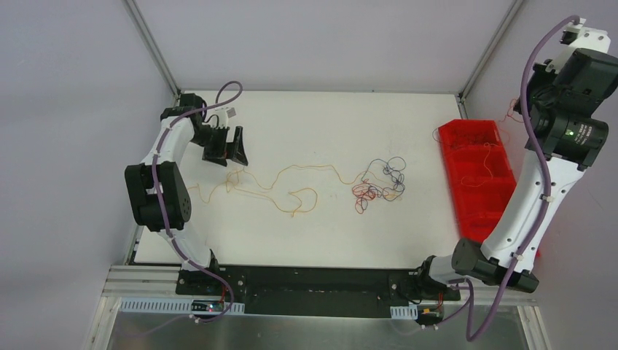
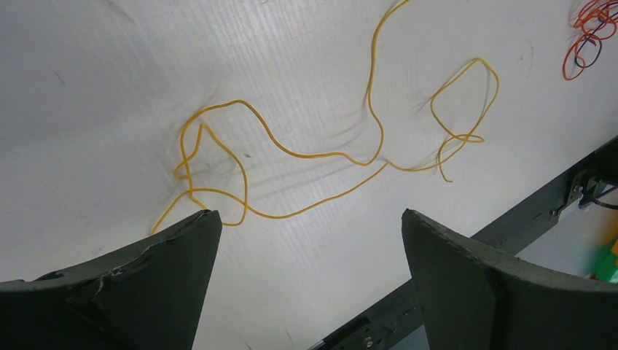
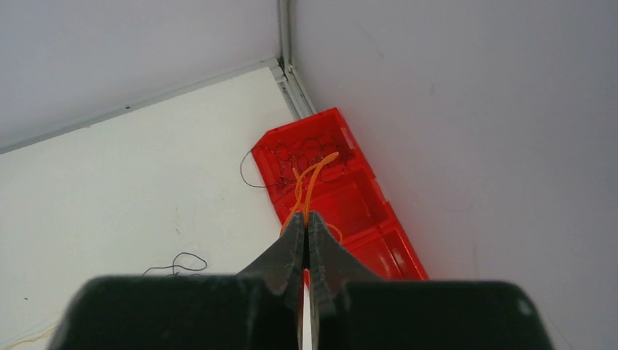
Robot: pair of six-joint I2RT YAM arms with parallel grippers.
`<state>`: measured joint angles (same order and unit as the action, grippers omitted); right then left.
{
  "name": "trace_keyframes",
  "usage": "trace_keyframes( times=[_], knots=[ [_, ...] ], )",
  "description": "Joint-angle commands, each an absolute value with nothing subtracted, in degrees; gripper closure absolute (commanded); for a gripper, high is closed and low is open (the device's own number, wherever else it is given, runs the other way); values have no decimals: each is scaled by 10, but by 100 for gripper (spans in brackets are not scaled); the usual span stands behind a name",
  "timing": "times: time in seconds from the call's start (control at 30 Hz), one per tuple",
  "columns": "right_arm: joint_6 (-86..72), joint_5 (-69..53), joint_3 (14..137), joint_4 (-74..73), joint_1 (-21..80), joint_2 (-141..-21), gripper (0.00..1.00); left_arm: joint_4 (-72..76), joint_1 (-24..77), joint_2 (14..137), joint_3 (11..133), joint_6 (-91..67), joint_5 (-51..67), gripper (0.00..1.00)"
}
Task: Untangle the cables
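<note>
A long yellow cable (image 2: pixel 321 154) is lying in loose loops across the desk (image 1: pixel 328 124), reaching from its left side to a knot of red and dark cables (image 1: pixel 379 186) near the middle. The left gripper (image 2: pixel 310 214) is gaping wide just over the yellow end. The right gripper (image 3: pixel 306 216) is pinching an orange cable (image 3: pixel 312 186) above the red tray (image 1: pixel 470 125) at the right edge.

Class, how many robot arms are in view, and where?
2. The left white-and-black robot arm is at the left, beside a yellow wire; the right arm stands over the red plastic tray, its hand pinching an orange wire. None seems hidden.
</note>
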<state>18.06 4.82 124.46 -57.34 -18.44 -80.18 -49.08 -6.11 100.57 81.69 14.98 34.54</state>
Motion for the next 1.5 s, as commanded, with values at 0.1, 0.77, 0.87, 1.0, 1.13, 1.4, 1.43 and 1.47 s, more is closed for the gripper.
trace_keyframes(
  times=[0.1,0.77,0.87,1.0,1.13,1.4,1.43,1.47],
  knots=[
    [180,9,1207,-543,-256,-791,100,-543,-57,1010,887,146,367,1],
    [181,-71,1287,-481,-304,-900,100,-552,-33,1039,932,120,345,1],
    [190,-72,1231,-461,-313,-883,100,-554,-32,1041,936,119,340,1],
    [209,-65,1142,-429,-322,-846,100,-556,-32,1043,936,121,336,1],
    [228,-59,1058,-401,-331,-816,100,-559,-32,1048,941,121,336,1],
    [259,-68,943,-374,-331,-800,100,-569,-27,1065,965,122,333,1],
    [257,-74,937,-378,-329,-804,100,-569,-26,1066,966,122,332,1],
    [254,-78,932,-381,-326,-808,100,-571,-25,1066,966,122,332,1]
  ],
)
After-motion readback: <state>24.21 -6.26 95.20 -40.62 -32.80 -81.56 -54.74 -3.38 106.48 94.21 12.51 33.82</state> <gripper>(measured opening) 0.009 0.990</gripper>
